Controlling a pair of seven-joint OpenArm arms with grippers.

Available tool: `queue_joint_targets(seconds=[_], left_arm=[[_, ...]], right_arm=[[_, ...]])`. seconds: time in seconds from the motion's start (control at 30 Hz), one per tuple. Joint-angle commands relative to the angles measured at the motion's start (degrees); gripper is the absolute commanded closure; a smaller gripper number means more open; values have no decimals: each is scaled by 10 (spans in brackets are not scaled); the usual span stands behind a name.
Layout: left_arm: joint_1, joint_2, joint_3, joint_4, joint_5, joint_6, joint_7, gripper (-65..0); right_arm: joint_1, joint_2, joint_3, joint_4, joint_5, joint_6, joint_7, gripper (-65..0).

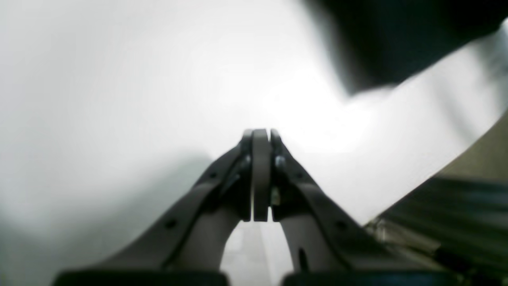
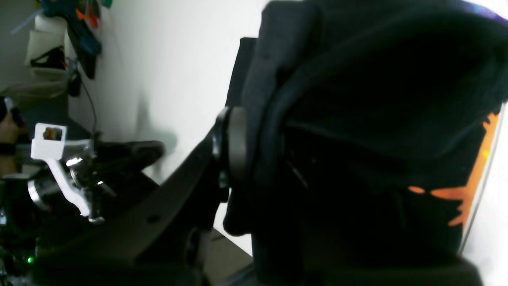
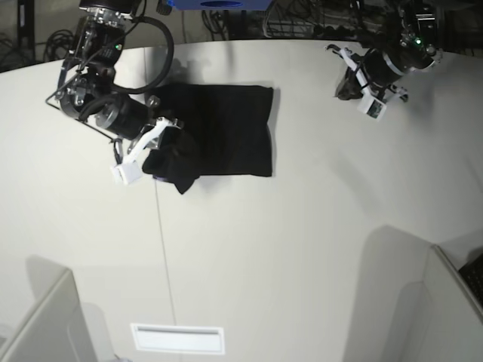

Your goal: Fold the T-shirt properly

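The black T-shirt (image 3: 226, 132) lies folded in a rough rectangle on the white table (image 3: 302, 241), plain side up. My right gripper (image 3: 166, 149) is shut on a bunched front-left corner of it, lifted slightly. In the right wrist view the cloth (image 2: 357, 119) wraps over the jaws, one pad (image 2: 236, 143) shows, and a bit of orange print (image 2: 476, 167) is visible. My left gripper (image 3: 349, 87) hovers over bare table far to the shirt's right. In the left wrist view it (image 1: 260, 137) is shut and empty, with the shirt (image 1: 397, 39) a dark blur beyond it.
A table seam (image 3: 162, 249) runs from the shirt toward the front. A white label plate (image 3: 177, 338) lies near the front edge. Grey dividers stand at the front left (image 3: 45, 324) and front right (image 3: 445, 302). Cables lie behind the table's far edge.
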Motion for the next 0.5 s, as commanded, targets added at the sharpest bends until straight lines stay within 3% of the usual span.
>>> queue_joint_targets(seconds=[0.0,0.2,0.47], left_arm=[[8,2,-24,9,-10,-5,-12,0],[25,17,-127,9,-10,-5,-12,0],[24,17,-153,9,-10,-5,-12,0]], right_arm=[[4,0,0,9,14,0,8,0],[3,-4,0,9,14,0,8,0],[2,-4,0,9,14,-1,5,0]])
